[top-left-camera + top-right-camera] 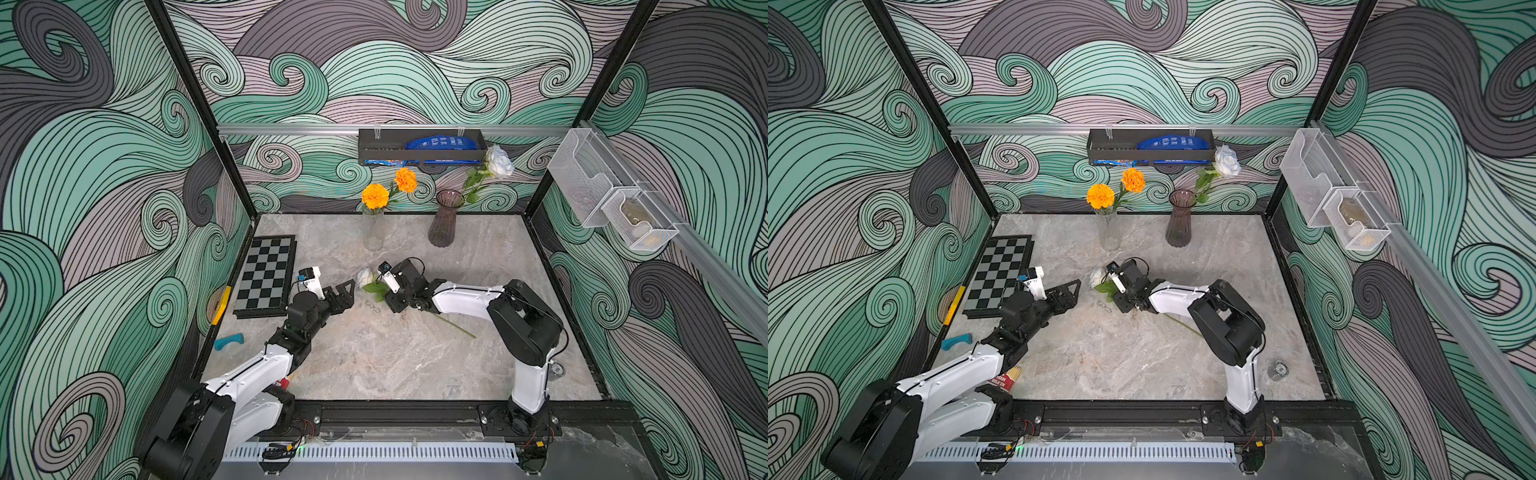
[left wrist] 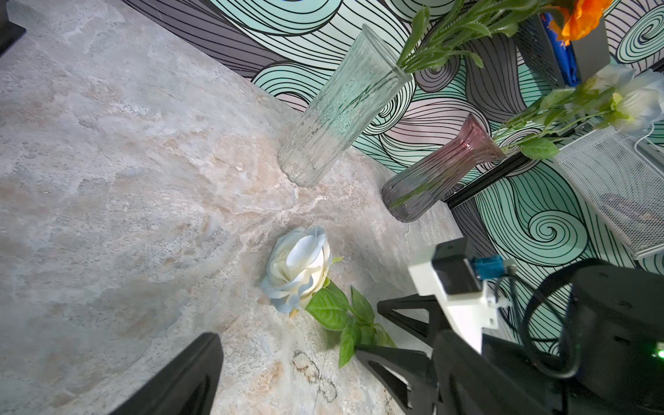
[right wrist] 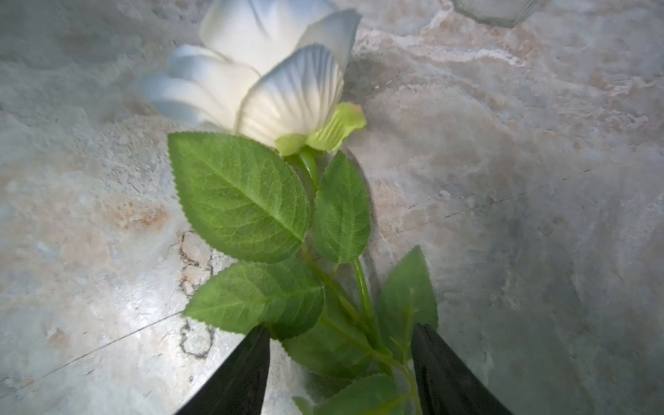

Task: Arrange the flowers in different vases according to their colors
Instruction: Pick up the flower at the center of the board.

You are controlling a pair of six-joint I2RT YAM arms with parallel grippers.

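In both top views a white rose lies flat near the middle of the table. Its long axis slants, with the bloom to the far left and the bare stem end to the near right. The right gripper sits low over the leafy stretch just behind the bloom. The left gripper hangs just left of the bloom, parted and empty.

At the far side, two orange flowers stand in the clear vase. A second white rose leans right out of the purple vase. The white print on the blue packet in the black shelf is too small to read. A red pack by the left arm shows the word "TEXAS".

In the left wrist view the bloom points toward the vases. Its leaves run in between the right gripper's black fingers. Both left fingers show, clear of the flower.

In the right wrist view the stem runs lengthwise through the gap between the two fingers. The tips stand partway apart, straddling stem and leaves. They pinch nothing, though I cannot tell whether a tip grazes a leaf.
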